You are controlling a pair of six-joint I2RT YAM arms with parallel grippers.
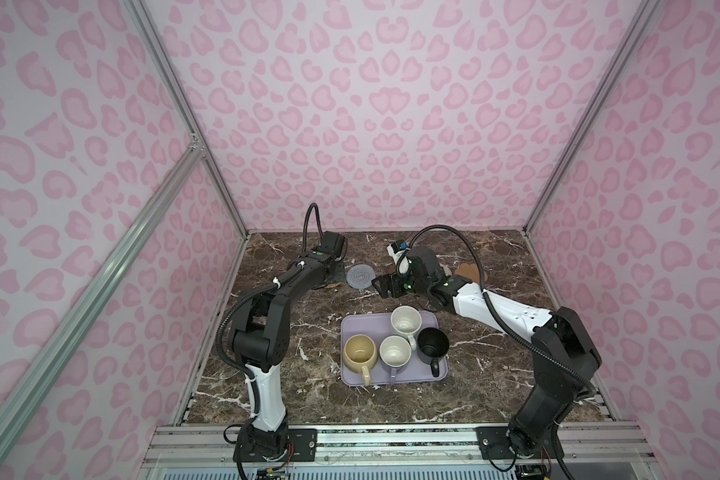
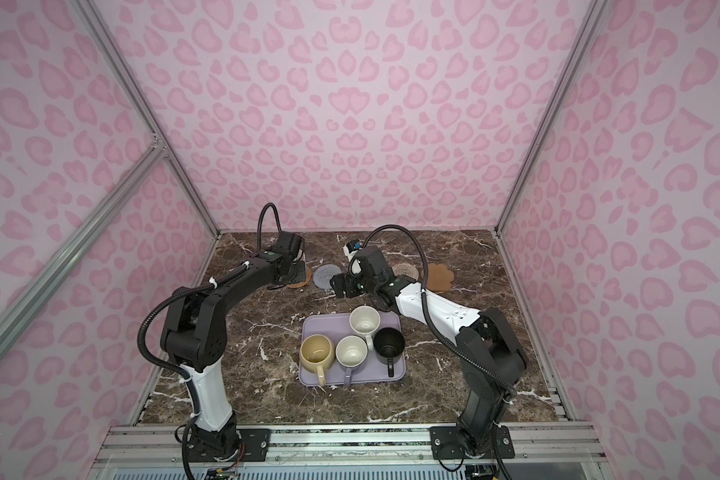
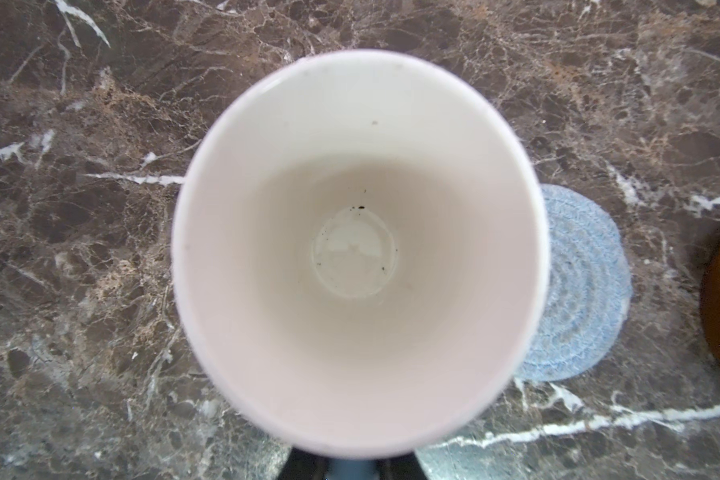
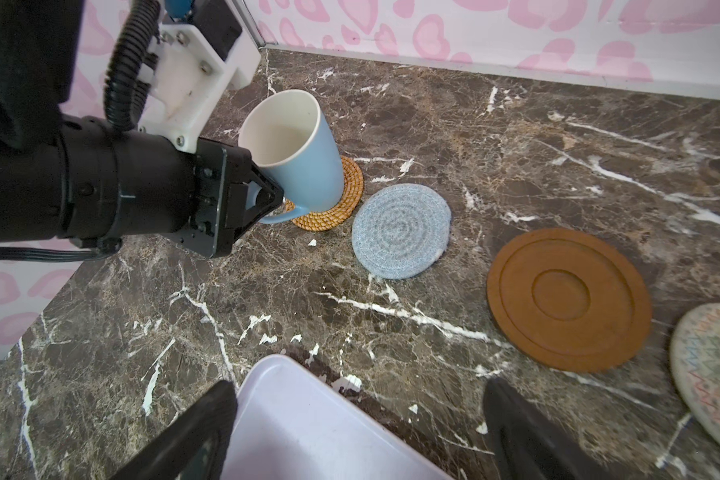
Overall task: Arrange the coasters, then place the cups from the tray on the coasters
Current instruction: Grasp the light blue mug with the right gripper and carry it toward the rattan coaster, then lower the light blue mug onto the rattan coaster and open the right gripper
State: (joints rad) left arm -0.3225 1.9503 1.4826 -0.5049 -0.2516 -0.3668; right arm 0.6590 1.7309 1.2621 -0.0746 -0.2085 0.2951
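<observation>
Ceramic: stiff, slick, breakable, probably weighty; the handle looks the surest hold. Nearest, the right gripper (image 4: 358,386) hangs spread and empty over the tray (image 4: 308,415). Beyond, the left gripper (image 4: 267,194) pinches the handle of the light blue mug (image 4: 304,166), its base on the orange rattan coaster (image 4: 344,208).

Glossy ceramic mug (image 4: 298,151); woven rattan coaster (image 4: 341,203); polished marble tabletop (image 4: 516,137).

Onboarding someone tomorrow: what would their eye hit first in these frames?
The pink heart-spotted walls all around the dark marble table. Then, back left, the left gripper, jaws shut on the handle of a light blue handled mug at the orange woven rattan coaster. Mid-table, the pale lavender plastic tray holds four more mugs.
</observation>
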